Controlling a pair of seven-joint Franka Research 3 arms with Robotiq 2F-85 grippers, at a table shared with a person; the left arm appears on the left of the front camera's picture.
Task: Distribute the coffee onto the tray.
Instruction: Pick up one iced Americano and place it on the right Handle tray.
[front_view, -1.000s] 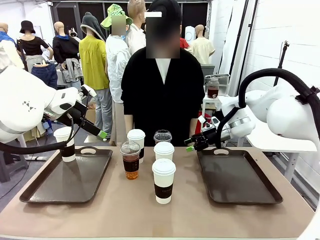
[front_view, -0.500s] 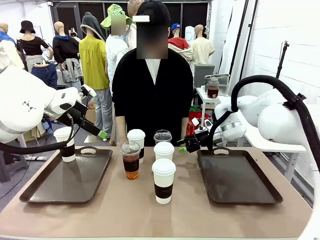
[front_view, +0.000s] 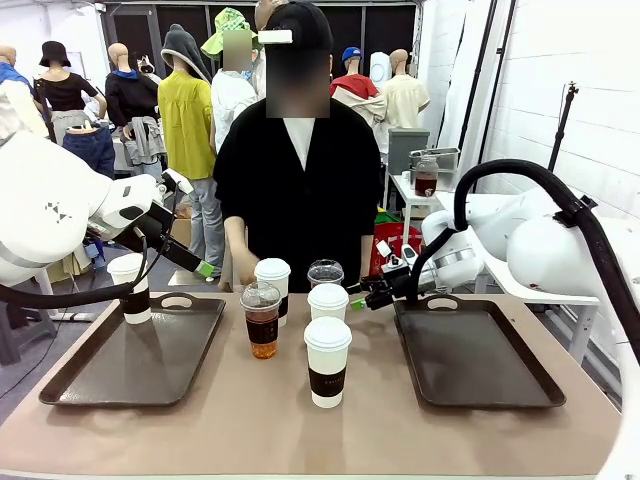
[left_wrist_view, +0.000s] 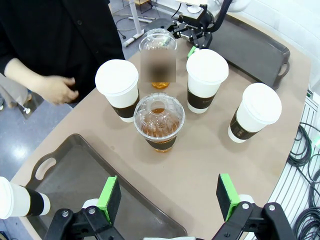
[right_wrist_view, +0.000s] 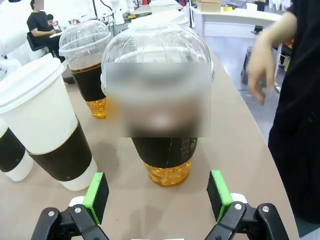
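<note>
Facing the right gripper (right_wrist_view: 157, 192), spread wide and empty, a dome-lidded iced coffee (right_wrist_view: 165, 167) is seen just ahead; the left gripper (left_wrist_view: 168, 196) is likewise released.

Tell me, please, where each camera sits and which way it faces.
Front: fixed between the arms, facing the person across the table; both arms show.
Left wrist: above the left tray, looking down at the cups; open left end effector below.
Right wrist: low over the table, facing the far iced coffee; open right end effector below.
Shared: both wrists see that iced coffee.
</note>
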